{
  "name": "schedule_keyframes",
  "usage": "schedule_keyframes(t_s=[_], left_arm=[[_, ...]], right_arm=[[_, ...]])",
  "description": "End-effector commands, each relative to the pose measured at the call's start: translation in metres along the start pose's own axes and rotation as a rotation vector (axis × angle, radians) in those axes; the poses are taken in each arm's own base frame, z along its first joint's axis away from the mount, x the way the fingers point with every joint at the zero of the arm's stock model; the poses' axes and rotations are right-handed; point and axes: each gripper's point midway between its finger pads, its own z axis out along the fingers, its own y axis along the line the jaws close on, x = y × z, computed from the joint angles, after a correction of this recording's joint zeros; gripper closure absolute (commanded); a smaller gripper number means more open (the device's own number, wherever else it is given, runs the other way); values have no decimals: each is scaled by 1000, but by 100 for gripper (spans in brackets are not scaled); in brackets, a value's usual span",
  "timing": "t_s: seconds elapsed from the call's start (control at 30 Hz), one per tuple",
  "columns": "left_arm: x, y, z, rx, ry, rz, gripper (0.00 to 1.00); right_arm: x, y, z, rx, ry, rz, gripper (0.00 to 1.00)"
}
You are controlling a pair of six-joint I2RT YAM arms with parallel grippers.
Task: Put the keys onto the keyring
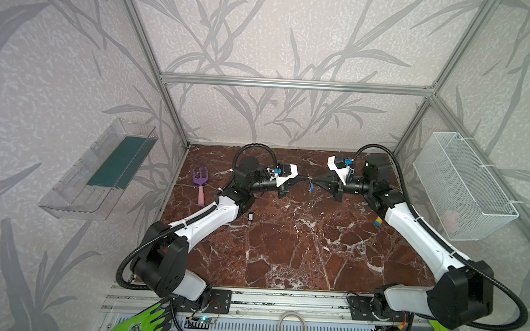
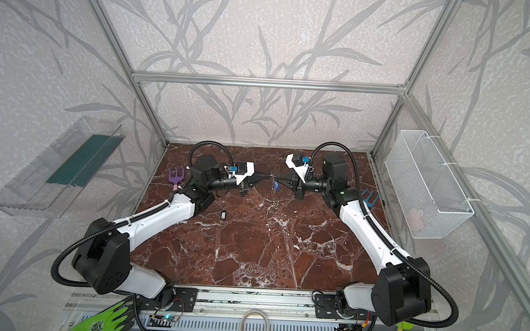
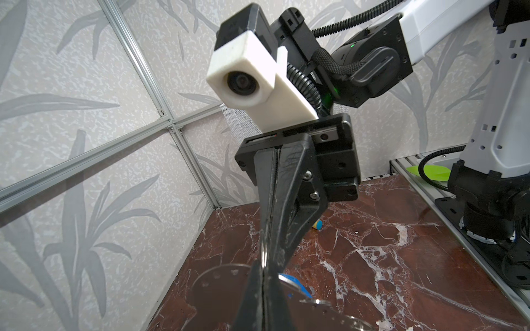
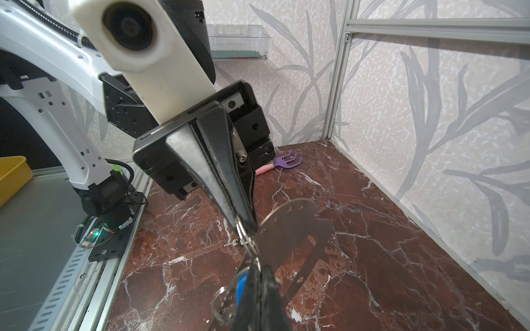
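Note:
My left gripper [image 1: 306,177] and right gripper [image 1: 314,179] meet tip to tip above the back middle of the marble table, both shut. Between them hangs the keyring [image 4: 289,226], a flat grey metal plate. In the right wrist view a thin wire loop [image 4: 249,243] at its edge runs from the left tips to the right gripper [image 4: 259,268]. The blue-tagged key [image 1: 311,187] dangles just below the tips, its tag [image 3: 295,282] beside my right gripper. The second key [image 1: 251,216], black-and-white headed, lies on the table near the left arm.
A purple hand fork [image 1: 200,181] lies at the back left and a blue one [image 2: 370,198] behind the right arm. A yellow-and-blue piece [image 1: 378,221] sits by the right forearm. A wire basket [image 1: 465,186] and a clear tray [image 1: 101,170] hang on the side walls.

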Motion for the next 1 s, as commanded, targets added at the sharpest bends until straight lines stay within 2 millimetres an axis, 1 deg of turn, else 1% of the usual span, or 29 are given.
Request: schedule_keyframes(t_s=[0.0,0.03,0.07,0.1,0.2,0.27,0.37,0.47,0.6,0.7,0.97], left_arm=[[-30,1,-4,3,-91,70,100],[-31,2,-4,0,-93,72,100],[-29,2,-3,0,-90,68,100],[-29,2,-3,1,-89,65,100],[-27,3,-3,-1,-86,59,100],[-26,4,-3,0,-85,55,100],[-25,3,-1,9,-84,47,100],[-24,3,0,14,-83,40,100],[-24,3,0,20,-86,39,100],[-24,2,1,21,-87,37,100],[-22,3,1,18,-78,33,100]], right_arm=[[7,1,1,-31,28,46,91],[7,1,1,-26,32,43,85],[7,0,0,-14,34,31,76],[5,-1,-2,10,32,5,71],[-5,-2,-10,90,-6,-96,65],[-13,-1,-15,120,-31,-152,64],[-25,2,-17,135,-66,-210,64],[-31,6,-16,138,-86,-254,64],[-33,9,-9,108,-84,-264,64],[-33,10,-3,75,-88,-255,66],[-35,12,1,41,-109,-245,82]])
